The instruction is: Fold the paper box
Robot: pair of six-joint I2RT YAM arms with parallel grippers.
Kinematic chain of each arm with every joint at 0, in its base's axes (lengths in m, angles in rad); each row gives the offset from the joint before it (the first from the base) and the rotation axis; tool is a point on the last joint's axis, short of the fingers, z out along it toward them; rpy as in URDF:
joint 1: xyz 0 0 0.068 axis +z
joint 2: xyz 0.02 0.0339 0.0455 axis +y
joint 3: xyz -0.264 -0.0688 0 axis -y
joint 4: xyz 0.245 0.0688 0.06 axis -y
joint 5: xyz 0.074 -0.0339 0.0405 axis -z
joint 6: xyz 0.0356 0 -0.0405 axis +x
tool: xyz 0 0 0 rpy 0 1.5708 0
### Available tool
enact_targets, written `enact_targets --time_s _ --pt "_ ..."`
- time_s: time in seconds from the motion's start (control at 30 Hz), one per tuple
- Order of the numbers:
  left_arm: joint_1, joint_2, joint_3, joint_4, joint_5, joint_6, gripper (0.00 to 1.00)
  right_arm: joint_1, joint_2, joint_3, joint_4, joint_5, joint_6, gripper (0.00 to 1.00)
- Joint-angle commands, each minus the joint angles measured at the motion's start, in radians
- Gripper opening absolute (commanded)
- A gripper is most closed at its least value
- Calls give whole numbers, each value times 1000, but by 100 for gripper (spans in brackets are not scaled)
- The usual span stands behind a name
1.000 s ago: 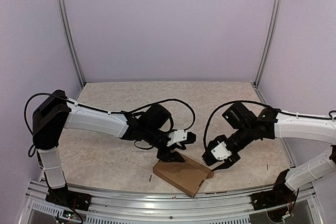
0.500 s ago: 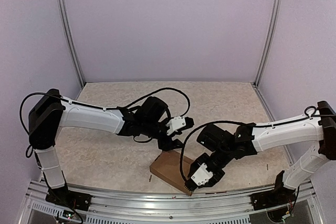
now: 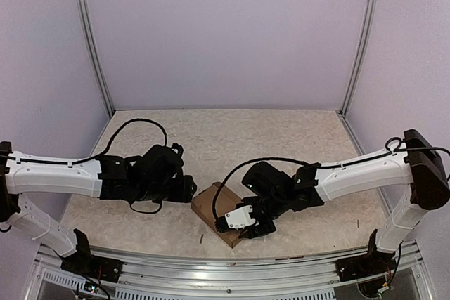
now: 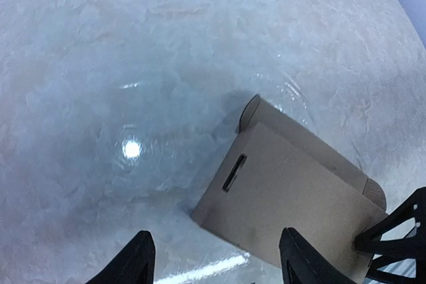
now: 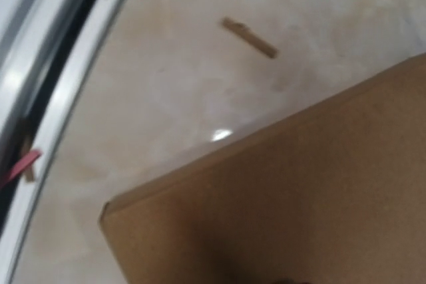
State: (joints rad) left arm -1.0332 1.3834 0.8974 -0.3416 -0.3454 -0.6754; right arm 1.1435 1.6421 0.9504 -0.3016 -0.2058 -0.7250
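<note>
Swinging in from the right, the right end effector (image 3: 238,217) is now sitting over the box (image 3: 208,204) at lower centre of the top view, likely shifting it leftward and back; its opening I cannot tell. Meanwhile the left end effector (image 3: 185,189) is backing off leftward, giving room. Left wrist view: its fingers (image 4: 141,259) are standing apart, empty, box lower right. Right wrist view: cardboard is filling the lower right.

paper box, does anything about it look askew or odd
The paper box sits skewed to the front rail, and a rounded tab sticks out past its corner. A small brown scrap lies loose nearby.
</note>
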Motion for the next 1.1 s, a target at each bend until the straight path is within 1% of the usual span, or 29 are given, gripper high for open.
enact_targets --time_s 0.0,0.07,0.17,0.23,0.3,0.37,0.47,0.6,0.63,0.7,0.77,0.8,0.87,0.93,1.03,1.07 --pt "-60 -111 -114 -107 -53 -420 63 7 17 67 -104 28 106 52" --pt "-74 -134 -170 -23 -2 -432 63 6 -19 98 -139 14 88 57" --pt "-75 -102 -202 113 77 -409 63 2 -70 137 -216 -21 74 62" --pt "-76 -58 -170 146 112 -385 63 -3 -102 150 -256 -43 71 70" --pt "-76 8 -121 139 130 -375 63 -26 -144 148 -286 -76 70 72" --pt "-76 71 -75 111 133 -399 63 -77 -192 130 -285 -109 87 72" --pt "-52 171 -29 116 190 -426 62 -214 -267 99 -264 -171 110 72" --pt "-21 279 67 78 205 -369 61 -355 -350 36 -215 -212 109 73" --pt "-14 307 95 67 203 -337 62 -382 -362 22 -198 -204 114 73" --pt "22 348 153 33 190 -270 62 -445 -372 -2 -165 -208 147 77" --pt "59 400 208 7 184 -169 62 -522 -376 -12 -159 -259 176 96" --pt "78 426 235 -7 175 -117 62 -560 -378 -16 -158 -298 182 99" --pt "107 477 286 -15 170 4 62 -625 -379 -30 -149 -337 185 100" --pt "121 515 329 -4 160 144 62 -669 -376 -36 -171 -373 135 100" --pt "125 555 395 22 147 356 62 -688 -355 -31 -293 -438 -23 100" --pt "127 559 411 36 146 418 62 -688 -349 -32 -333 -452 -85 98"
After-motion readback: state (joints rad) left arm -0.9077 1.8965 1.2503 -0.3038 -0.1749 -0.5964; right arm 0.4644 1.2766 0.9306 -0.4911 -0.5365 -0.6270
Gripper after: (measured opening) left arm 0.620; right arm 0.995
